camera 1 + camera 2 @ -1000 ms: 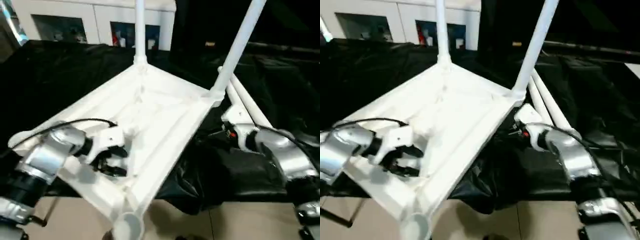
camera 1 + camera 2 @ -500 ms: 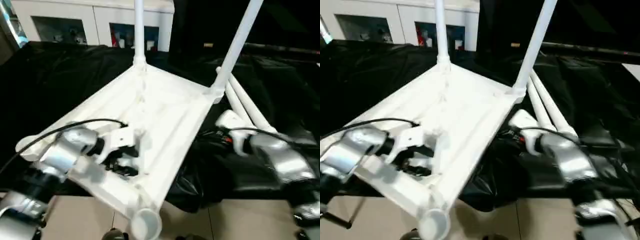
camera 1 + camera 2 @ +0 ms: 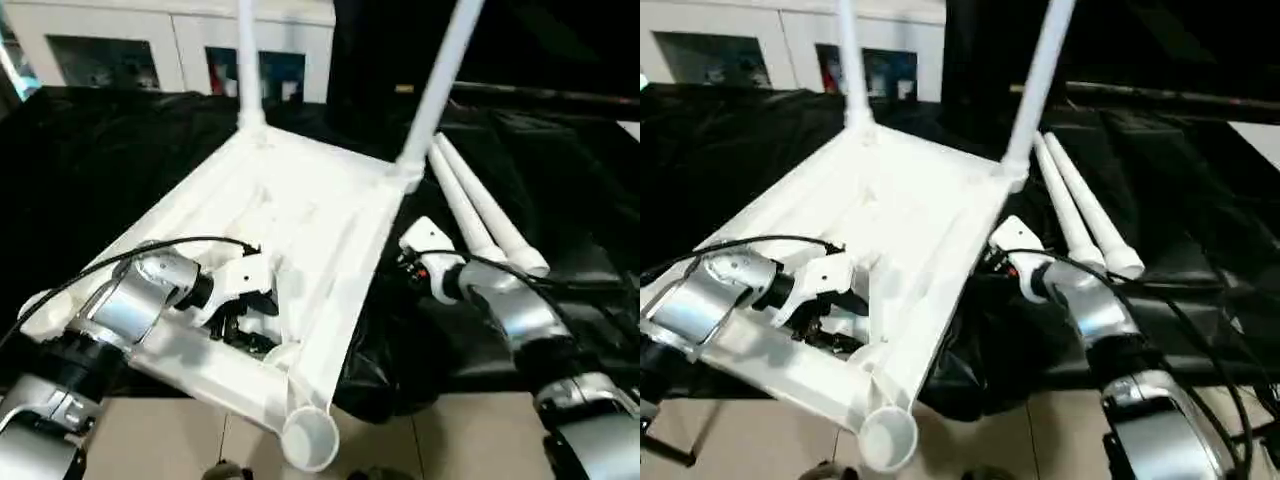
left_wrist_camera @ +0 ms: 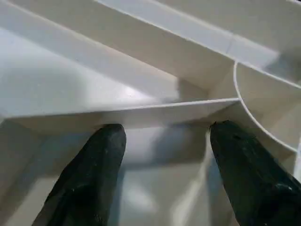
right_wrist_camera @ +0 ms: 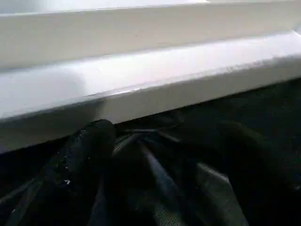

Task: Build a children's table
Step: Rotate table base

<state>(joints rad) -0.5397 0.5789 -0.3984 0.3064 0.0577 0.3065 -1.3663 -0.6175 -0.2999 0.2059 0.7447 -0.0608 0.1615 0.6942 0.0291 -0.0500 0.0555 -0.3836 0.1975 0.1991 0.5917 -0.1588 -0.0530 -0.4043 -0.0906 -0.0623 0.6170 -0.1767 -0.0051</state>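
Note:
The children's table's white tabletop (image 3: 300,200) lies upside down on the black cloth, ribs up. Two white legs (image 3: 245,60) (image 3: 440,80) stand upright in its far corner sockets. Two loose legs (image 3: 480,215) lie side by side on the cloth to its right. My left gripper (image 3: 245,325) reaches into the ribbed underside near the empty near corner socket (image 3: 310,440). Its fingers (image 4: 106,160) stand open, their tips at a rib (image 4: 141,110). My right gripper (image 3: 402,262) is at the tabletop's right rim (image 5: 150,70), low on the cloth, open with nothing between its fingers (image 5: 89,155).
The near corner of the tabletop overhangs the work table's front edge above the tiled floor (image 3: 170,440). A white cabinet (image 3: 120,40) stands behind the table. Bunched black cloth (image 3: 400,350) lies under my right forearm. A black cable (image 3: 150,250) loops over my left wrist.
The camera has shifted. The tabletop's near corner has swung rightward along with my left gripper. My right gripper has come a little closer to the right rim.

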